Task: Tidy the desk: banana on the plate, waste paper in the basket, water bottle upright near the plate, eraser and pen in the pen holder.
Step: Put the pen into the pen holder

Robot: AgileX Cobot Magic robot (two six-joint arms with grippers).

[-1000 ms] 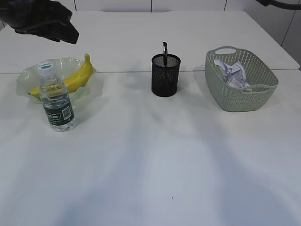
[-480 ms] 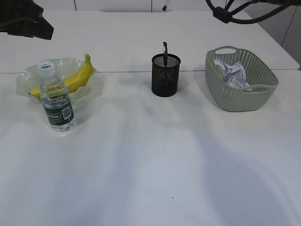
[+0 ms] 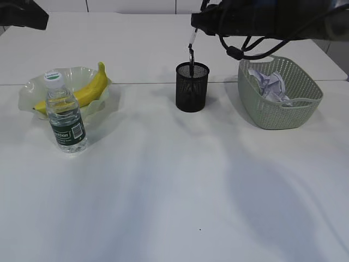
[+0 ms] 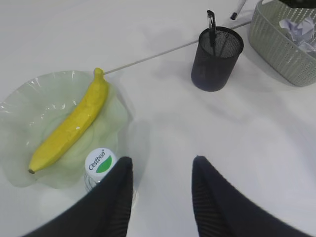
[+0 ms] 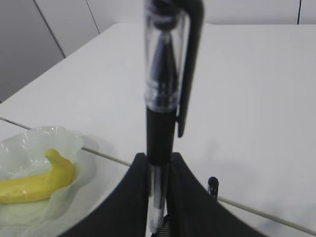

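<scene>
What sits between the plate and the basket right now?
The black mesh pen holder, one pen already in it; otherwise bare table. Exterior view shows plate and basket.

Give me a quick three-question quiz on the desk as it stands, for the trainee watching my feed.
1. True or false: the banana lies on the plate.
2. What does the right gripper hold?
A. an eraser
B. a pen
C. crumpled paper
3. Fill in: the water bottle stands ____ beside the plate.

Key
1. True; the left wrist view shows it resting across the plate.
2. B. The jaws are shut on a pen, held upright above the pen holder, which already has another pen in it. The waste paper is in the basket.
3. upright
</scene>
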